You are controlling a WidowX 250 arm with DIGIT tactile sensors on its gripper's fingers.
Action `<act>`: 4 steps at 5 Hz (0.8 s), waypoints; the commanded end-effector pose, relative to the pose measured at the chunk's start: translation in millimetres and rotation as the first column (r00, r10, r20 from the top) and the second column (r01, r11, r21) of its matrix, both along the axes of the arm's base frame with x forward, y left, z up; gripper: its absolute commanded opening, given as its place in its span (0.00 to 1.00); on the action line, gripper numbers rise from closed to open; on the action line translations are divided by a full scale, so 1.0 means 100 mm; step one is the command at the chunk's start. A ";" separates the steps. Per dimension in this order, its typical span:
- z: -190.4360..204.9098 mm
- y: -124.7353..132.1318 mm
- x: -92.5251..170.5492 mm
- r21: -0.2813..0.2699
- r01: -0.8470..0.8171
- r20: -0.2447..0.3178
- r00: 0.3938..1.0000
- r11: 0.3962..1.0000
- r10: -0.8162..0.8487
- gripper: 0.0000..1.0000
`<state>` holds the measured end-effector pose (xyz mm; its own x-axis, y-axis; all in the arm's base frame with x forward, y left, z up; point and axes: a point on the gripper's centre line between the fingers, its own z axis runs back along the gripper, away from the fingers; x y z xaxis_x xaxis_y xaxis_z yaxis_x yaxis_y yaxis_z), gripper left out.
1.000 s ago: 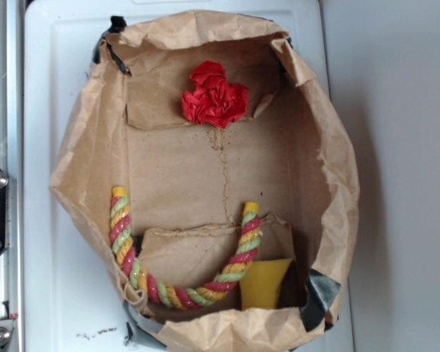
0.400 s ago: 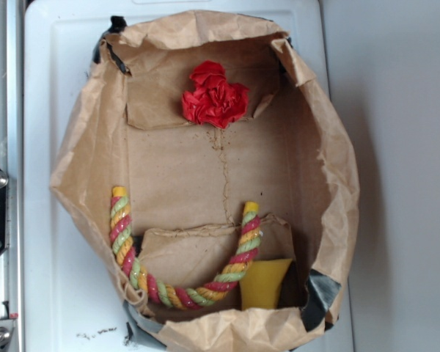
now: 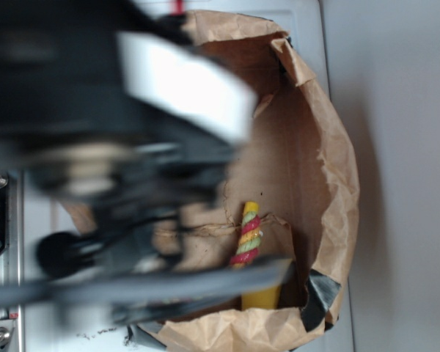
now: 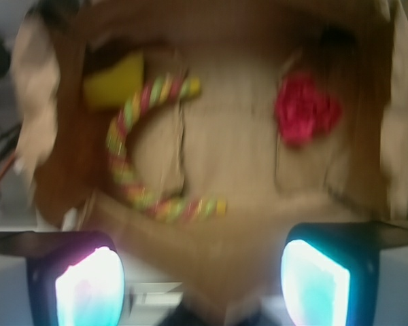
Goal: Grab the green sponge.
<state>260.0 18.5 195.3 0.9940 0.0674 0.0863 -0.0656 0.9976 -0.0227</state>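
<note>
1. Hovering above the paper bag, claw spread wide, gripping nothing, blurred.
2. Lying in a bag corner, green sponge touching one end of the rope.
3. Sitting well apart, red cloth.

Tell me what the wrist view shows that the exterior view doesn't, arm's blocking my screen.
Only the wrist view shows the red cloth flower, the rope's full curve, and the pincer with its two fingers wide apart, nothing between them. Only the exterior view shows the blurred arm covering most of the paper bag, plus the white surface beside it. Both show the green sponge, which looks yellow, lying against one end of the rope in the bag's corner.
</note>
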 end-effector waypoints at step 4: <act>-0.53 -0.01 0.41 -0.006 0.279 0.300 0.917 0.960 -0.264 1.00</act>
<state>295.9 11.4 121.7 0.9212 -0.2152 0.3243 0.2504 0.9656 -0.0706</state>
